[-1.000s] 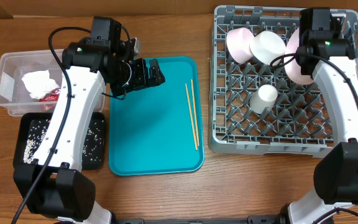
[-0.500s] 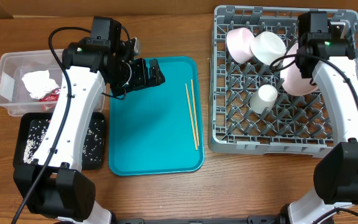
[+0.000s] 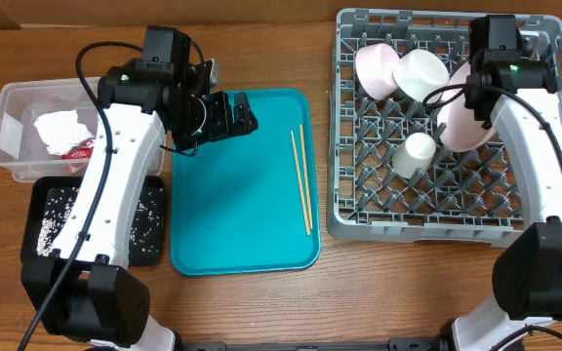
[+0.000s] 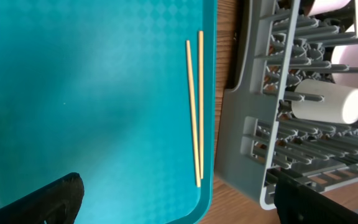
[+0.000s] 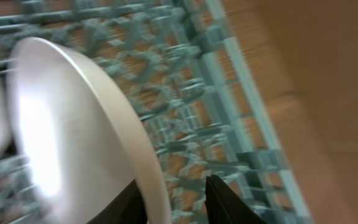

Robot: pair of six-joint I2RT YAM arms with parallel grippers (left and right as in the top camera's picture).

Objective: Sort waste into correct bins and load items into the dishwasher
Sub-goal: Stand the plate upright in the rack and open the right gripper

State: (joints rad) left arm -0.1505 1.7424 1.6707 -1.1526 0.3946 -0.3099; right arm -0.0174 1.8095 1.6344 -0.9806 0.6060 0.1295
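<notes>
A pink plate point(image 3: 461, 122) leans on edge among the pegs of the grey dishwasher rack point(image 3: 427, 232). My right gripper point(image 5: 179, 202) stands open around the plate's rim point(image 5: 67, 124), with a gap between rim and right finger. A pink bowl, a white bowl point(image 3: 377, 70) point(image 3: 422, 73) and a small cup point(image 3: 415, 154) also rest in the rack. The wooden chopsticks point(image 3: 301, 180) lie on the teal tray point(image 3: 242, 214). My left gripper point(image 3: 230, 115) hovers wide open over the tray's far left corner, holding nothing; in its wrist view the chopsticks point(image 4: 194, 106) lie ahead of it.
The clear tub point(image 3: 8, 107) at the far left holds a crumpled white tissue point(image 3: 59, 130) and a red wrapper point(image 3: 81, 148). In front of it the black tray point(image 3: 37, 195) carries scattered rice. Bare wood separates the teal tray from the rack.
The right jaws have parted from the plate's rim, and the plate has tipped down and settled lower among the pegs. The left arm has not moved.
</notes>
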